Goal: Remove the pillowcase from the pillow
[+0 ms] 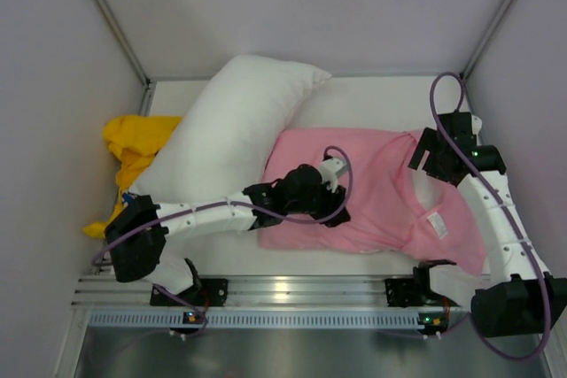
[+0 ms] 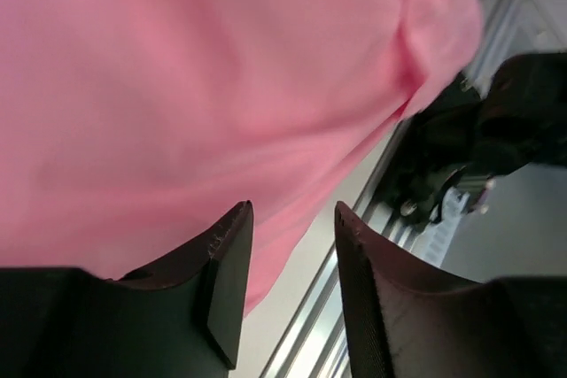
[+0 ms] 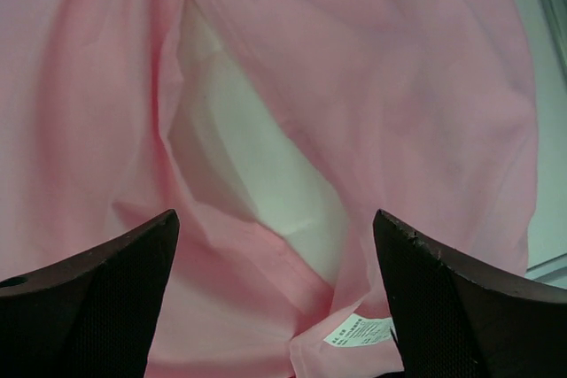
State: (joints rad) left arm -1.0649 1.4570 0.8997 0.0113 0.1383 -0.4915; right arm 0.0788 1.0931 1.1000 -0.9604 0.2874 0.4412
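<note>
The pink pillowcase (image 1: pixel 372 192) lies across the middle and right of the table, its white label (image 1: pixel 437 225) near the right end. My right gripper (image 1: pixel 423 158) hovers open over its mouth. In the right wrist view (image 3: pixel 275 214) the fabric (image 3: pixel 416 95) parts there and the white table (image 3: pixel 257 174) shows through; no yellow band is visible. The label (image 3: pixel 359 331) lies by the right finger. My left gripper (image 1: pixel 330 210) is open and empty over the case's near edge (image 2: pixel 221 112), as the left wrist view (image 2: pixel 292 214) also shows.
A plain white pillow (image 1: pixel 235 126) lies at the back left, partly over a yellow cloth (image 1: pixel 133 152) by the left wall. The aluminium rail (image 1: pixel 292 291) runs along the near edge. Walls close in on three sides.
</note>
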